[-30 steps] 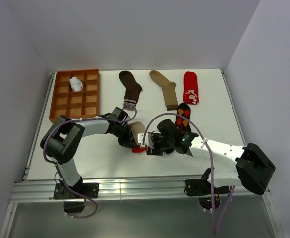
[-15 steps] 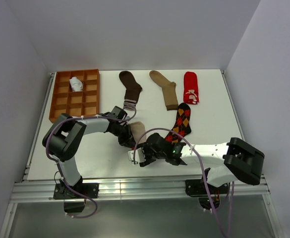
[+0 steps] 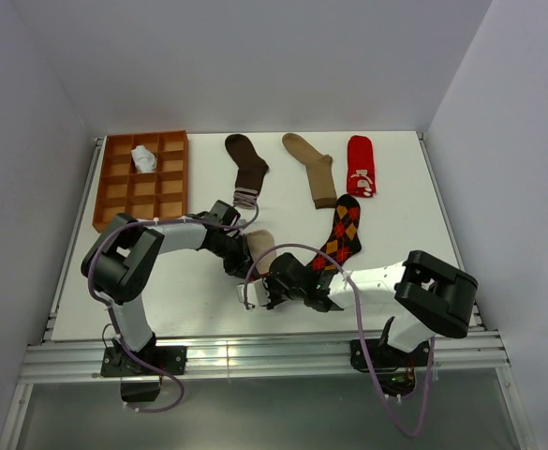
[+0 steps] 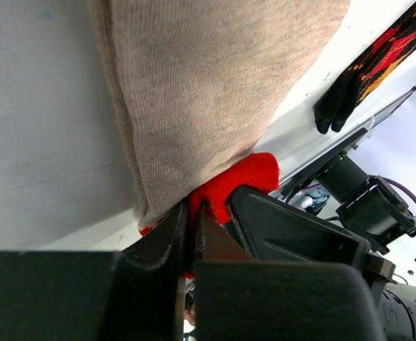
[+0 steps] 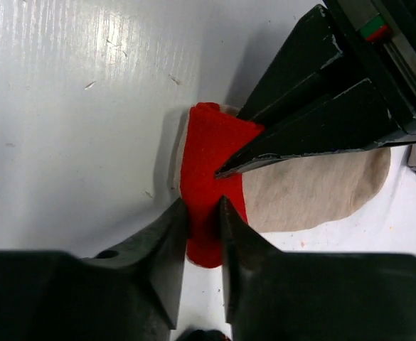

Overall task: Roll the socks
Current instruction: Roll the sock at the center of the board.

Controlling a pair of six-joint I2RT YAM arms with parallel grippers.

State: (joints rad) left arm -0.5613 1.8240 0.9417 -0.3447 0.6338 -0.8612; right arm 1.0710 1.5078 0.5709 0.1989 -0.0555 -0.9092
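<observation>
The beige red-toed sock [image 3: 259, 244] lies mid-table between my two grippers. In the left wrist view its beige body [image 4: 215, 92] fills the top and its red toe [image 4: 242, 179] runs down between my left gripper's [image 4: 193, 207] jaws, which are shut on it. From the other side my right gripper [image 5: 203, 206] pinches the same red toe [image 5: 209, 167] between both fingers, and the left gripper's dark fingers [image 5: 300, 135] lie across the beige part [image 5: 314, 195]. From above, the left gripper [image 3: 244, 266] and right gripper [image 3: 259, 287] meet at the toe.
Along the far edge lie a dark brown sock [image 3: 248, 169], a tan sock [image 3: 313, 171] and a red sock [image 3: 360, 165]. A black-orange argyle sock [image 3: 343, 234] lies beside my right arm. The orange-brown gridded tray [image 3: 114, 202] at the far left holds a white rolled sock [image 3: 143, 159].
My right gripper has swung left to the sock's red toe and closed its jaws onto it. The left gripper has stayed shut on the toe, barely moving.
</observation>
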